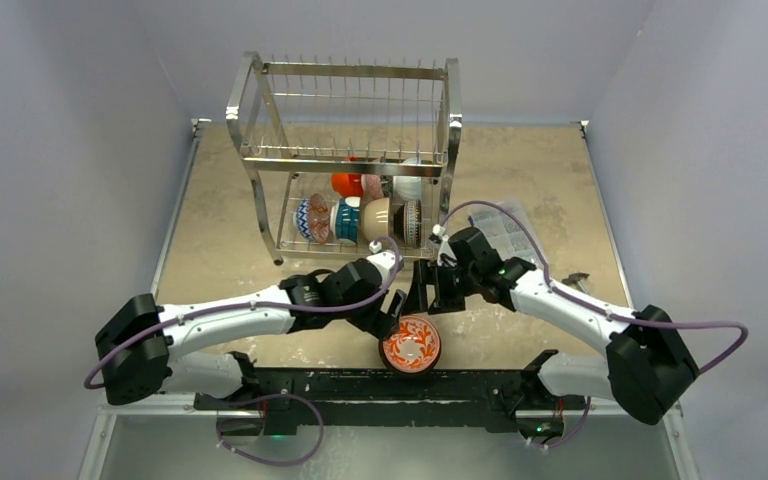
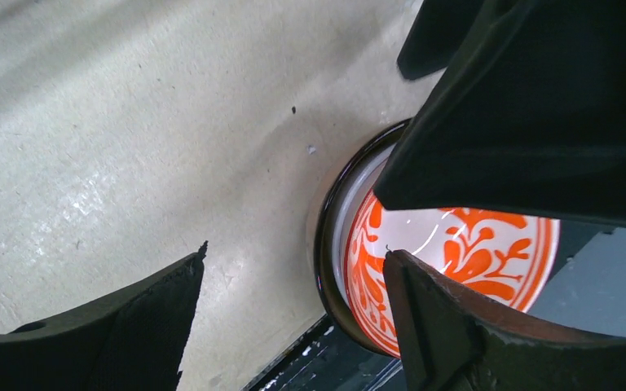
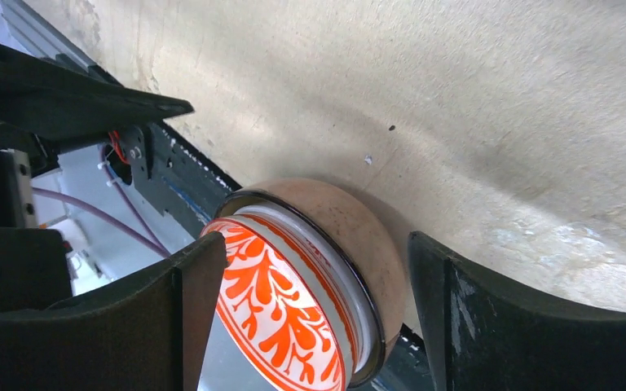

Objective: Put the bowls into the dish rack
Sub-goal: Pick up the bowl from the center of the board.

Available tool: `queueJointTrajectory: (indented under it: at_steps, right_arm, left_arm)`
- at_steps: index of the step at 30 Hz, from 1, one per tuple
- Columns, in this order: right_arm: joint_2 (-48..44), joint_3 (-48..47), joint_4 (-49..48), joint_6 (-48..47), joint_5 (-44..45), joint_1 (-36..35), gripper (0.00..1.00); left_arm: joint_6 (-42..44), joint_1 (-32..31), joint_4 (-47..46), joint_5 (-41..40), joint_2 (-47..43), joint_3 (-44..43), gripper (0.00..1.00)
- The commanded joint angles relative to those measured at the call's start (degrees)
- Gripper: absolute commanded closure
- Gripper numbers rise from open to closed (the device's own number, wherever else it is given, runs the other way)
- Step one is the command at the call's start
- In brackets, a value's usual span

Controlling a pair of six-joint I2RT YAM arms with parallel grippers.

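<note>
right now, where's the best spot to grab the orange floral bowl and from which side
Probably by the rim: one jaw inside the orange floral bowl, one on its white-and-orange outer wall, coming down from above on the far side. It sits mouth up at the table near edge beside the black base rail, which crowds the near side.
</note>
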State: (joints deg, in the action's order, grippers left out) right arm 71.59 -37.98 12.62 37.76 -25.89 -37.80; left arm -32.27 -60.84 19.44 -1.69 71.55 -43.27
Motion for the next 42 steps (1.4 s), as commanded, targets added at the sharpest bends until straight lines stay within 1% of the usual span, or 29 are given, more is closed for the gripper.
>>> queueJointTrajectory:
  at_steps: [1,5,8,11,15,19,21,23,30,32,34,38,42]
  right_arm:
    - [-4.3,-1.1,1.8,-1.3,3.5,0.4,0.16]
    - [-8.2,0.7,3.7,-0.2,4.1,0.4,0.17]
    - [-11.2,1.7,5.7,0.5,6.0,0.4,0.18]
    - [-13.5,1.9,7.6,0.9,7.4,0.4,0.19]
    - [-14.7,1.2,10.4,-0.2,8.6,0.4,0.2]
    - [-16.3,0.7,13.4,-1.3,9.5,0.4,0.21]
    - [-17.2,0.5,14.0,-1.8,9.2,0.4,0.21]
    - [-17.9,0.2,14.1,-2.9,9.2,0.4,0.21]
    - [-19.8,0.3,13.7,-5.4,6.3,0.4,0.21]
    - [-19.3,0.5,12.9,-5.7,5.4,0.4,0.23]
    - [-18.6,0.9,11.8,-6.0,4.2,0.4,0.29]
    - [-17.8,1.4,9.6,-6.6,2.3,0.4,0.37]
    - [-17.4,1.5,8.5,-7.3,1.8,0.4,0.36]
  left_arm:
    - [1.6,-3.0,0.5,-2.7,2.5,-3.5,0.22]
    - [1.5,-5.7,-1.3,-3.7,4.3,-4.1,0.28]
    - [2.4,-7.7,-0.1,-7.1,6.6,-5.4,0.37]
    - [2.3,-9.0,1.6,-11.6,8.9,-7.2,0.5]
    - [2.4,-11.0,2.5,-16.1,10.9,-9.5,0.57]
    - [3.4,-12.6,2.7,-18.1,12.0,-11.3,0.74]
    - [3.7,-13.0,2.6,-19.1,12.1,-11.5,0.89]
    - [3.5,-13.3,3.1,-20.4,11.5,-12.0,0.99]
    - [3.2,-13.4,3.9,-21.4,7.6,-13.4,1.0]
    - [3.0,-13.4,4.0,-21.7,6.7,-13.5,1.0]
    - [2.5,-13.4,4.5,-22.0,6.0,-13.9,1.0]
    - [1.5,-13.4,4.9,-22.5,4.1,-14.2,1.0]
    - [-0.4,-13.3,5.0,-24.9,2.5,-14.0,1.0]
